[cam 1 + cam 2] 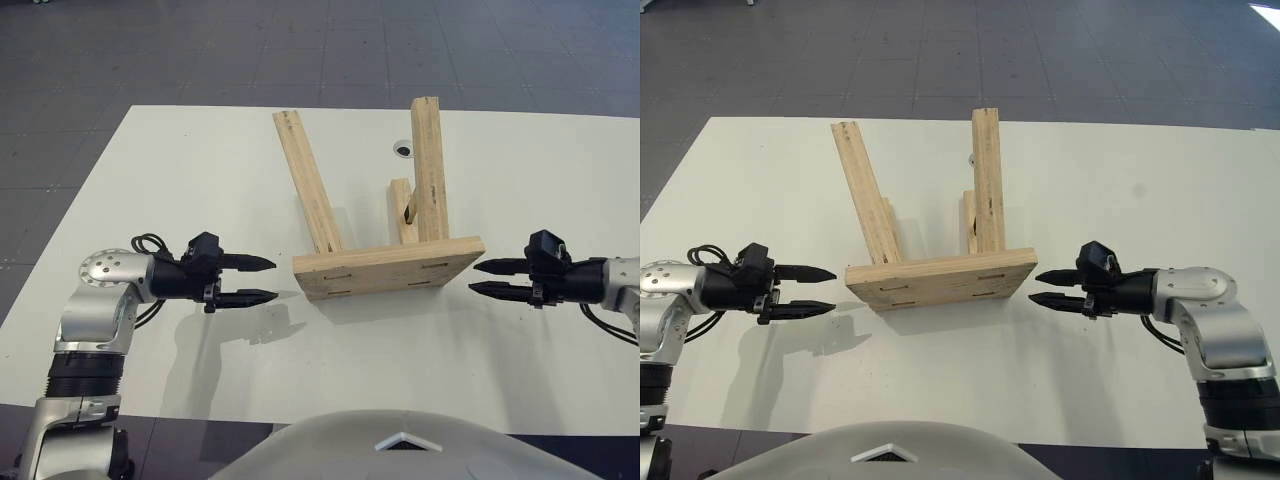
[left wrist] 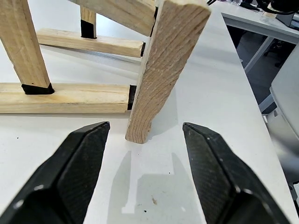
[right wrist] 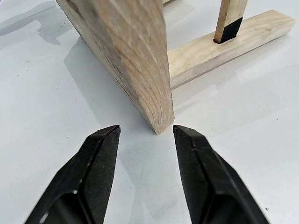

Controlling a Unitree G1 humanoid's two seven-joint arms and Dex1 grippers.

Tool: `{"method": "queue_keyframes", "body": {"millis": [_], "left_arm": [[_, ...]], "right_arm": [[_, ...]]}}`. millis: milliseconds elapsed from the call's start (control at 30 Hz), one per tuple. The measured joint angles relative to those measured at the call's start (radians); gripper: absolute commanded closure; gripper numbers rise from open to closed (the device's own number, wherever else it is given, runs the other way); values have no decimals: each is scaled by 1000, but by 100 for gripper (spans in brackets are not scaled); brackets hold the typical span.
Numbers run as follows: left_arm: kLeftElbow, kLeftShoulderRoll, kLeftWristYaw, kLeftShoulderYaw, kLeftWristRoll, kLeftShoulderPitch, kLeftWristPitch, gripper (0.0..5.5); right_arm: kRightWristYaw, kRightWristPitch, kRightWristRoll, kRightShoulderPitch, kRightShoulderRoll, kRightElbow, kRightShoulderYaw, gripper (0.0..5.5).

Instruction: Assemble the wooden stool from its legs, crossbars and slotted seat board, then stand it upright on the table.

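Left eye view: the pale wooden stool (image 1: pixel 390 268) lies sideways on the white worktop (image 1: pixel 180 170), with your left hand (image 1: pixel 273 280) and right hand (image 1: pixel 474 278) spread wide beside its seat ends. It looks stiff; grip those ends.

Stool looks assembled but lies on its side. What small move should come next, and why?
Probably ease the left gripper and right gripper inward onto the ends of the seat board: both are open, level with those ends but apart from them, and the stool lies on its side.
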Motion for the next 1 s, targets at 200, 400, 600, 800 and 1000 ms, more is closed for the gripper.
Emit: {"method": "queue_keyframes", "body": {"millis": [200, 400, 600, 800, 1000], "left_arm": [[-51, -18, 55, -54, 20, 18, -6, 256], [-67, -67, 116, -115, 31, -3, -4, 256], [-26, -67, 126, -144, 58, -26, -11, 336], [21, -67, 131, -153, 64, -75, -12, 396], [-25, 38, 19, -62, -167, -166, 290, 398]], "right_arm": [[-15, -5, -4, -44, 15, -2, 54, 261], [-24, -47, -33, -143, 61, 47, 109, 282], [36, -95, -40, -144, 62, 53, 141, 377], [56, -114, -40, -137, 61, 46, 147, 394], [71, 179, 249, -141, 18, -91, -1, 401]]}}
